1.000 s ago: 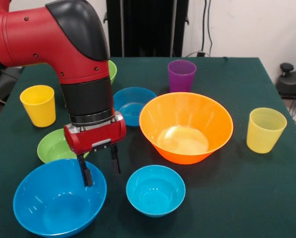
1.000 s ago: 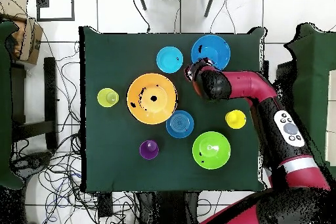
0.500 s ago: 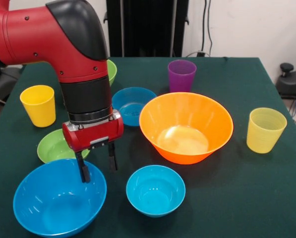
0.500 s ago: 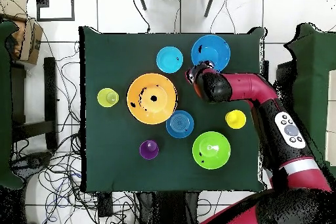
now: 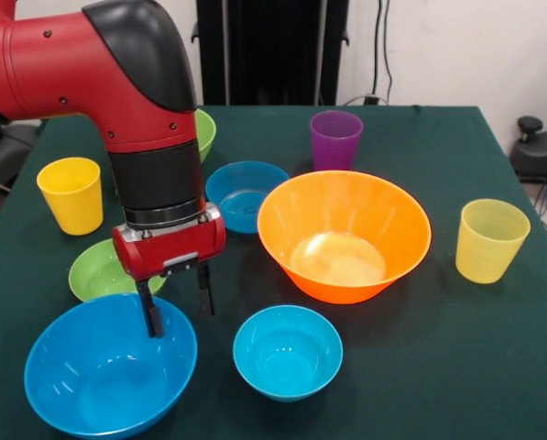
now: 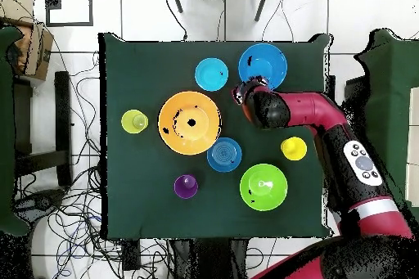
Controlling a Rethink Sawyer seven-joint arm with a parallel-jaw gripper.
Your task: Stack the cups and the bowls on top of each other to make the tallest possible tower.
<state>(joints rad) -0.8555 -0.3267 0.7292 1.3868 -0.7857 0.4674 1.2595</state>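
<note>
My gripper (image 5: pixel 176 305) is open and points down over the far rim of the large blue bowl (image 5: pixel 108 368). One finger (image 5: pixel 149 317) is inside the bowl and the other is outside it, with nothing held. The orange bowl (image 5: pixel 344 234) stands empty at the middle. Two small blue bowls (image 5: pixel 287 353) (image 5: pixel 246 194), a small green bowl (image 5: pixel 97 271) and a medium green bowl (image 5: pixel 206 130), partly behind the arm, stand apart. The purple cup (image 5: pixel 335 139), the opaque yellow cup (image 5: pixel 71 194) and the pale ribbed cup (image 5: pixel 490 240) stand upright and alone. Nothing is stacked.
In the overhead view the red arm (image 6: pixel 307 112) reaches across the table from the right to the large blue bowl (image 6: pixel 266 63) and hides the small green bowl. The green table (image 6: pixel 139 194) ends close to the cups. Cables lie on the floor.
The gripper has shifted slightly left and up in the front view, staying open over the large blue bowl's rim. No bowl or cup has moved.
</note>
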